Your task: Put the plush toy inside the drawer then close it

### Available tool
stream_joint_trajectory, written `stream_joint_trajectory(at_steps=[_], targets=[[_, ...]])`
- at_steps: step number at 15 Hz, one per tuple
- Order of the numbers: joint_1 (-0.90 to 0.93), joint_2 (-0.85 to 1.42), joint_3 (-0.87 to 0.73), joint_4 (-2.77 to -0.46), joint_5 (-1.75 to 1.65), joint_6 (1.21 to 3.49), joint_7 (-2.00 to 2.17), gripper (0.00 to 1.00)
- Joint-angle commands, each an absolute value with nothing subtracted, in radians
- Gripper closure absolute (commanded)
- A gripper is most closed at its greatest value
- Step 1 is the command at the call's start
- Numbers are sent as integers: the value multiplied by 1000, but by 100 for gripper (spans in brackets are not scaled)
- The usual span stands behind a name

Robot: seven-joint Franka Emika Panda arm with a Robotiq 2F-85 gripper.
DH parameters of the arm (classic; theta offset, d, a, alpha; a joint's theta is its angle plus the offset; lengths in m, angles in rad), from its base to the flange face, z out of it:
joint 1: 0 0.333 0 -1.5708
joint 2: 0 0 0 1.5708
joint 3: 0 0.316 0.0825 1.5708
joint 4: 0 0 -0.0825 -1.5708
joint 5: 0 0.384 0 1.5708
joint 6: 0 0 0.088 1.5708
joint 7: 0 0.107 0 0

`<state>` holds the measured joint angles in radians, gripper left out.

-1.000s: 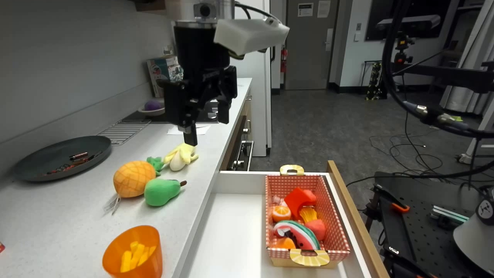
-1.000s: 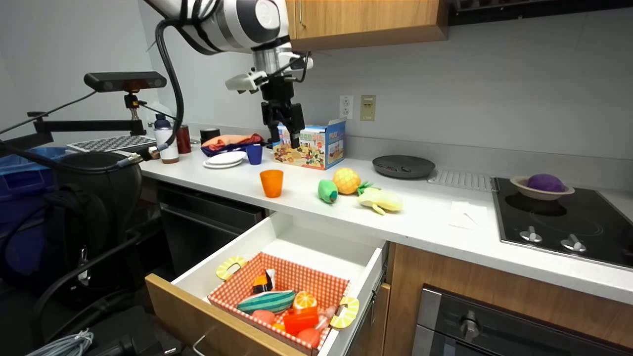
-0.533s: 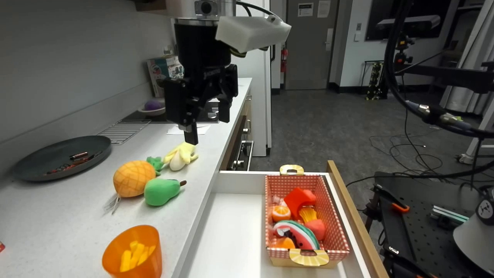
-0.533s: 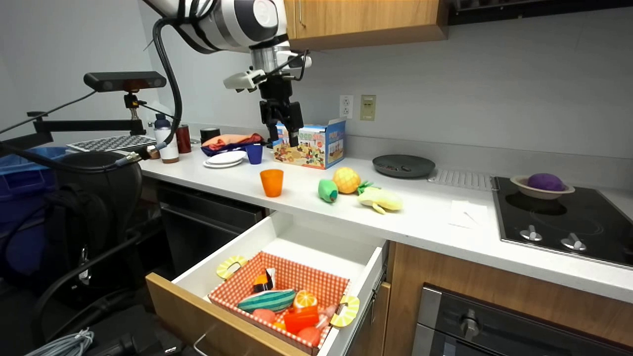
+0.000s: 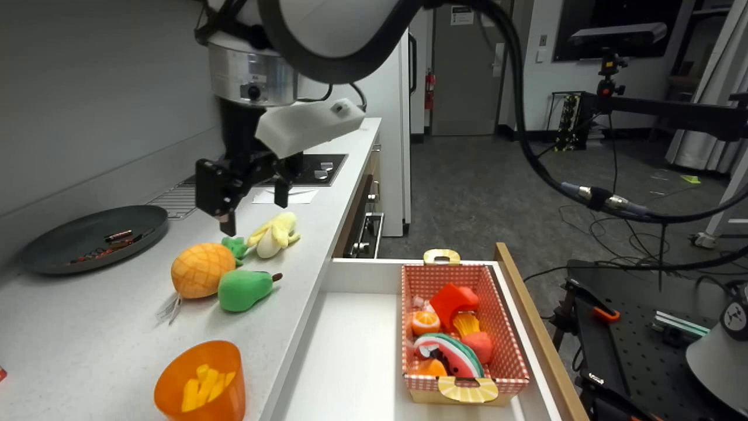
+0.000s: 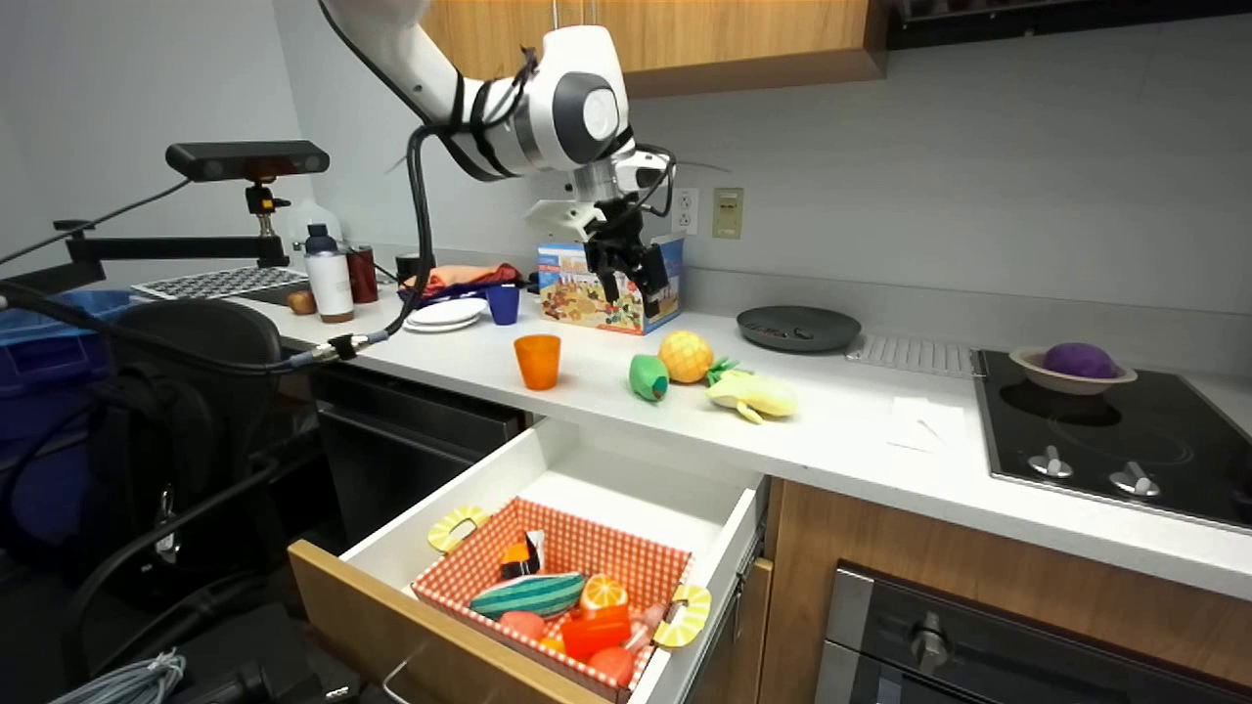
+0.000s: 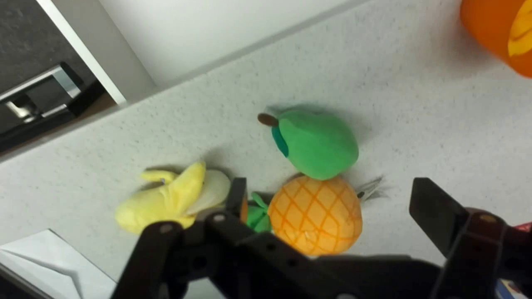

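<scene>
The plush toy (image 5: 203,271) is a round orange pineapple with green leaves, lying on the white counter. It also shows in an exterior view (image 6: 686,357) and in the wrist view (image 7: 314,216). My gripper (image 5: 255,210) is open and empty, raised above the counter near the toy. In the wrist view the toy's body shows between the spread fingers (image 7: 436,216), below them, with its leaves beside the left finger. The drawer (image 6: 636,489) stands pulled out, with white interior and a wood front. The drawer's white floor also shows in an exterior view (image 5: 350,345).
A green pear plush (image 7: 320,143) touches the toy. A yellow banana plush (image 7: 166,203) lies by its leaves. An orange cup (image 5: 201,380) stands nearby. A dark pan (image 6: 798,330) and a box (image 6: 587,293) are behind. A checkered basket (image 6: 626,543) of toy food fills the drawer's front.
My arm and open gripper have moved across the counter toward the plush toy and a little lower. The toy, the drawer and the other objects have not moved.
</scene>
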<state>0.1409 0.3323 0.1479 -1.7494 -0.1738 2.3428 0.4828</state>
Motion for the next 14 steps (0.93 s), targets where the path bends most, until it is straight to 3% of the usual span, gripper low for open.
stream_joint_trajectory(at_steps=[1, 14], targets=[[216, 539, 79, -1505, -212, 2408, 482, 0], [307, 957, -88, -988, -204, 2302, 478, 0]])
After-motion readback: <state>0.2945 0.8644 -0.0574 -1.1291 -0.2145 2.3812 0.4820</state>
